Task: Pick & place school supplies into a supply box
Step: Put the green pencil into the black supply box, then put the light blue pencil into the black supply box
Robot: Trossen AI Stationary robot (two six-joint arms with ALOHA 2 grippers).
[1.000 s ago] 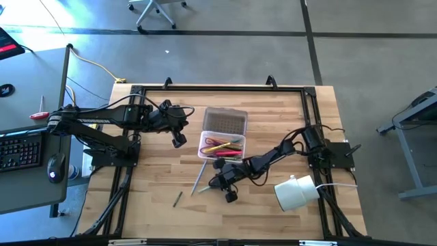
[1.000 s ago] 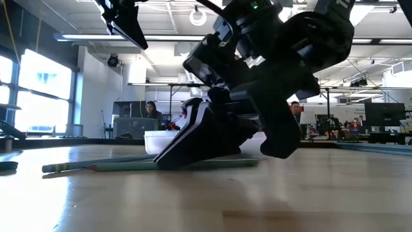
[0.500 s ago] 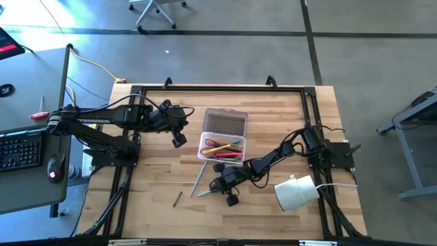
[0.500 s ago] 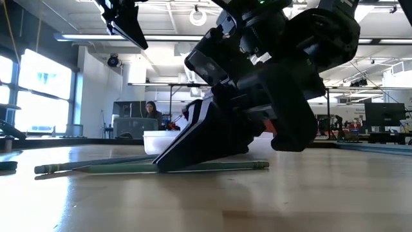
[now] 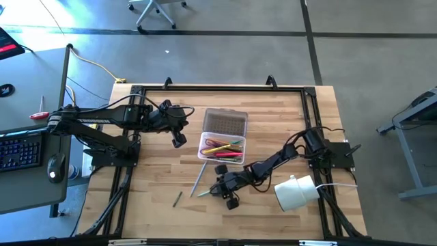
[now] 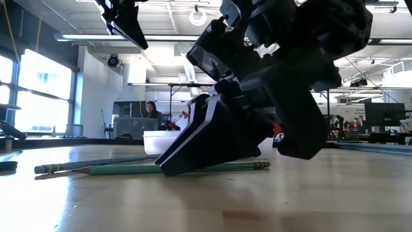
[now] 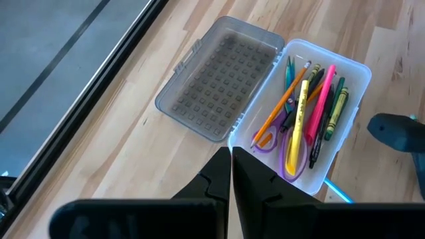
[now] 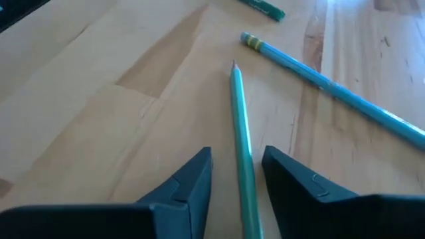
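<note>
One green pencil point(image 8: 242, 133) is now straddled by the right gripper's point(image 8: 238, 174) newly parted, empty jaws — readied for closing — while the left gripper point(image 7: 230, 174) waits pinched shut.

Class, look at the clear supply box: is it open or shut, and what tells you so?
Open. The supply box has its dotted lid folded flat on the table beside it, and pens, pencils and scissors show uncovered inside.
</note>
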